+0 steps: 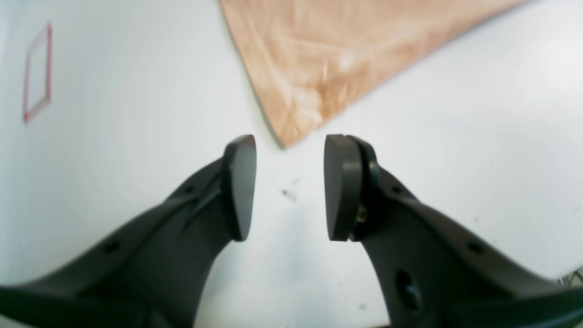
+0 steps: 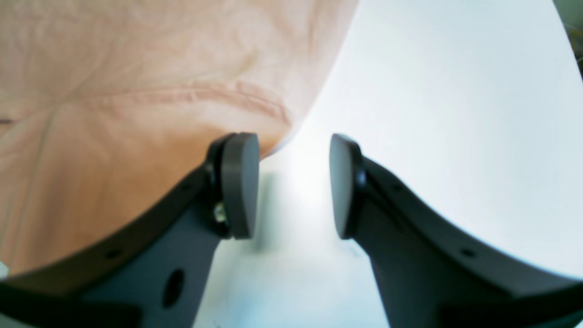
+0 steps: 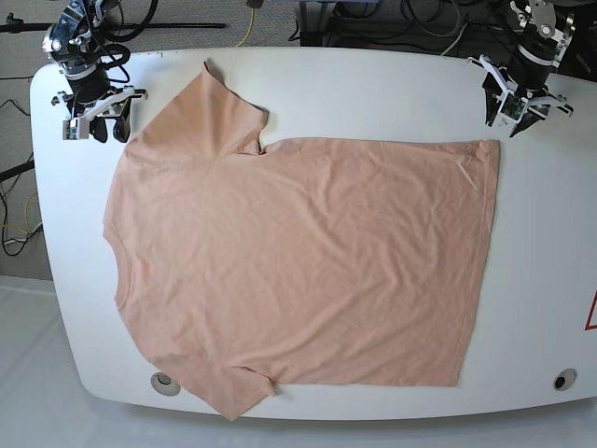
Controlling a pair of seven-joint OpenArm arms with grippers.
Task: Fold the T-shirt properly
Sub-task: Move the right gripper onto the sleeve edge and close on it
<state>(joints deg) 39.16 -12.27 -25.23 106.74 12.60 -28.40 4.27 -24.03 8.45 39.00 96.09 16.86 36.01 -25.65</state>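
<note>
The peach T-shirt (image 3: pixel 298 261) lies spread flat on the white table (image 3: pixel 373 84), its hem toward the right of the base view and one sleeve at the back left. My left gripper (image 1: pixel 290 187) is open over bare table, with the T-shirt's hem corner (image 1: pixel 319 59) pointing into the gap just ahead of the fingertips. In the base view it hovers at the back right (image 3: pixel 516 126). My right gripper (image 2: pixel 294 184) is also open with nothing between its pads. Its left pad sits at the edge of the sleeve fabric (image 2: pixel 136 91), at the back left (image 3: pixel 107 131).
A red tape outline (image 1: pixel 36 73) marks the table near its right edge (image 3: pixel 590 313). Two round holes (image 3: pixel 166 381) (image 3: pixel 561 380) sit near the front edge. Cables and stands crowd the space behind the table (image 3: pixel 373 23).
</note>
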